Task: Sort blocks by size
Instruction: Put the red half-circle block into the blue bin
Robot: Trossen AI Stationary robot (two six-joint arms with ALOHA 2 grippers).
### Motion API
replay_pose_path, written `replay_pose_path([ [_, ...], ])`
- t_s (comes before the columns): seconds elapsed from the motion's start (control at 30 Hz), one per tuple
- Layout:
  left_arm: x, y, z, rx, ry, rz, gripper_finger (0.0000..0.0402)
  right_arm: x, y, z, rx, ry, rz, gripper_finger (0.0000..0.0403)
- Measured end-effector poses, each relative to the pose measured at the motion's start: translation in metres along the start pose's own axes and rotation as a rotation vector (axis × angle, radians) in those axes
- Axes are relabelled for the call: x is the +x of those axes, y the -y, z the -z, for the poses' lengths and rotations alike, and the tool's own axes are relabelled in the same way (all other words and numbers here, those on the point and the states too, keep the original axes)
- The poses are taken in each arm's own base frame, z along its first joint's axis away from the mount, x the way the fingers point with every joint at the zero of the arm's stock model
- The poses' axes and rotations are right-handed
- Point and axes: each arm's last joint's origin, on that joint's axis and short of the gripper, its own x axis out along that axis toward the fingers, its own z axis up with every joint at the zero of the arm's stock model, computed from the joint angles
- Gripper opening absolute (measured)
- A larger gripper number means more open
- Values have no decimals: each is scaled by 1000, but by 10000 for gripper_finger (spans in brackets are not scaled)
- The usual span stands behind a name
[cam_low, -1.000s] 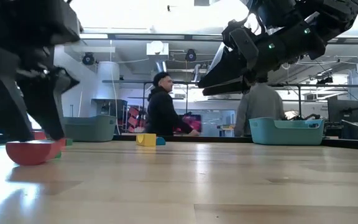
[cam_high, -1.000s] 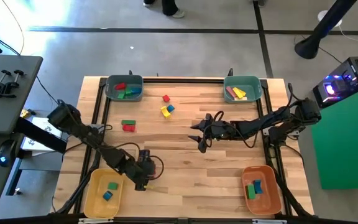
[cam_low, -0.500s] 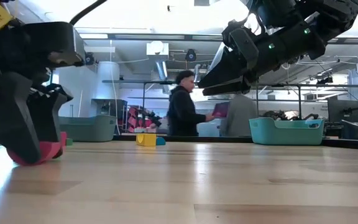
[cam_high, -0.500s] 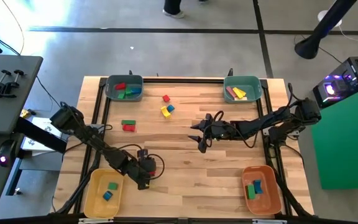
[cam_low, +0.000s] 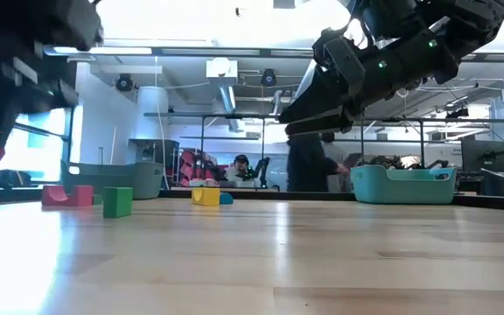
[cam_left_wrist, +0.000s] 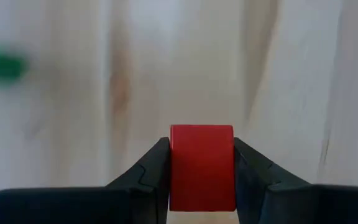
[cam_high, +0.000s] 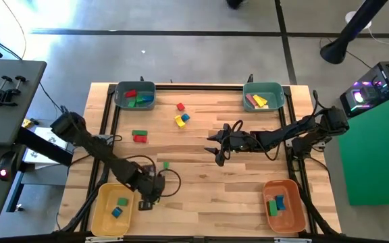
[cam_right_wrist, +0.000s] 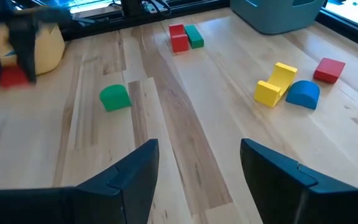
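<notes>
Since a second ago the left gripper has lifted off the table and slid toward the yellow bin, taking the red block with it. That uncovers a small green block, which now sits alone on the wood at about 1 o'clock from the claw.

The left wrist view is pretty clear: the red block sits squarely between the two dark fingers, one face pressed by each, so the claw is pinching it. The wood below is blurred. In the low view that arm is a dark smear at the far left with a bit of red at the edge.

From above, the left claw hangs right at the yellow bin's 2 o'clock corner, near the 7 o'clock corner of the table. That bin has a green and a blue block inside.

The right gripper hovers over the middle of the table, fingers spread with nothing between them.

Loose blocks:
- a red and green pair at roughly 12 o'clock from the left claw
- a yellow and blue cluster with a small red cube just beyond it, toward 12 o'clock on the table

Bins: two teal bins at 11 and 1 o'clock, and an orange bin at 5 o'clock, all with blocks in them.
</notes>
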Motion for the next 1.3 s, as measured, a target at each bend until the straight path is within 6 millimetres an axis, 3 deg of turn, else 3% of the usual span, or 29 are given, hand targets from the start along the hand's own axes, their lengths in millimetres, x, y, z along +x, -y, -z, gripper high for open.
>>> replay_pose_path([
  [0.2,-61,13,16,-160,-202,-95,99,0,0,0,-12,0,0,222],
  [0.33,-74,24,34,-317,-214,-50,99,0,0,2,-17,-5,1,222],
  [0.63,-48,38,71,-514,-267,-21,99,8,0,10,-36,-24,5,222],
  [0.87,-26,31,89,-586,-336,-35,101,13,-1,13,-27,-17,-19,222],
  [1.3,-20,14,103,-756,-414,-210,181,13,-3,9,-3,10,-61,222],
])
